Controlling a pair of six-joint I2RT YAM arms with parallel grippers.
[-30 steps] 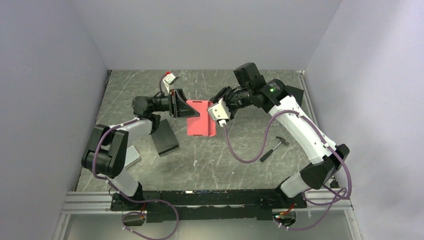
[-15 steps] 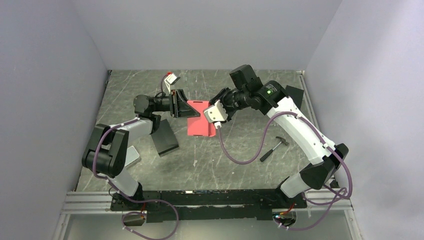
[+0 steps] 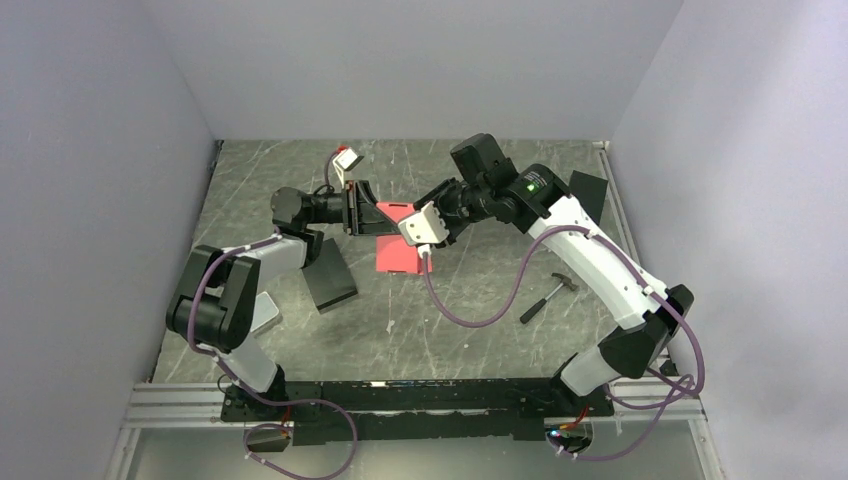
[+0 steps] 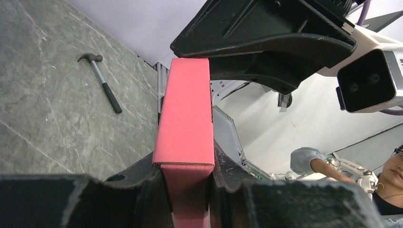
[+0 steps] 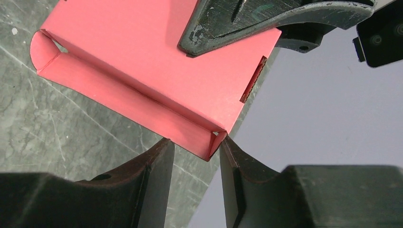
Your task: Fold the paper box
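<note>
Nearest, a black box (image 3: pixel 330 282) and a hammer (image 3: pixel 548 296) lie well apart on the grey table (image 3: pixel 450 325). Beyond them, over the table's middle, the red-pink paper box (image 4: pixel 185 118) is held by the left arm. The left gripper (image 4: pixel 186 175) clamps one end of it. The right gripper (image 5: pixel 196 147) has its part-open fingers at the opposite corner at a folded edge.

The left arm (image 3: pixel 275 255) and right arm (image 3: pixel 590 240) have black joints, white shells and purple cables (image 3: pixel 470 310). A green light (image 3: pixel 528 185) marks the right one. The right gripper (image 5: pixel 195 140) has scuffed black fingers (image 5: pixel 152 175).
</note>
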